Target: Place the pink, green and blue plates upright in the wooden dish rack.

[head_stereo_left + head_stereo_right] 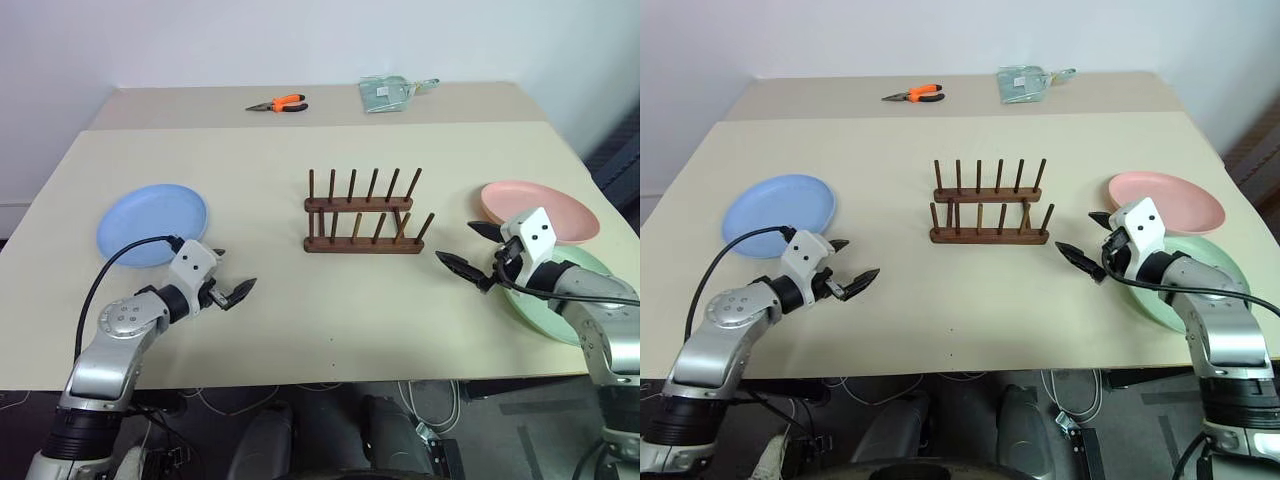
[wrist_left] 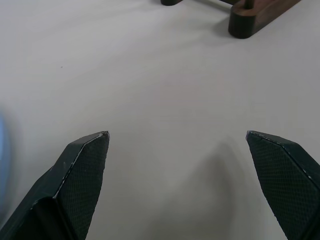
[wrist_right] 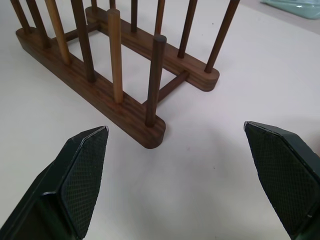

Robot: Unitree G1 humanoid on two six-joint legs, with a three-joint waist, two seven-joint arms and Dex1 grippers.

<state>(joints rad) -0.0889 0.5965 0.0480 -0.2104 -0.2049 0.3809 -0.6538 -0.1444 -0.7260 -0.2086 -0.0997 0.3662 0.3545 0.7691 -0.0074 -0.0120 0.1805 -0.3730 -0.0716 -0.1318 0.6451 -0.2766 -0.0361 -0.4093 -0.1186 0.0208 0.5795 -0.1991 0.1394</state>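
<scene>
The wooden dish rack (image 1: 365, 215) stands in the middle of the table with nothing between its pegs. Far to the left, the blue plate (image 1: 152, 225) lies flat. At the right edge the pink plate (image 1: 540, 210) lies flat, and the green plate (image 1: 532, 312) lies in front of it, partly hidden under my right arm. My left gripper (image 1: 232, 272) is open above bare table, beside the blue plate's near right rim. My right gripper (image 1: 456, 243) is open too, pointing at the rack's right end (image 3: 125, 110) from a short way off. Neither holds anything.
Orange-handled pliers (image 1: 280, 103) and a clear plastic bag (image 1: 385, 93) lie on a second table behind. The beige table (image 1: 300, 330) has bare room between the rack and its front edge. A black cable loops by my left arm.
</scene>
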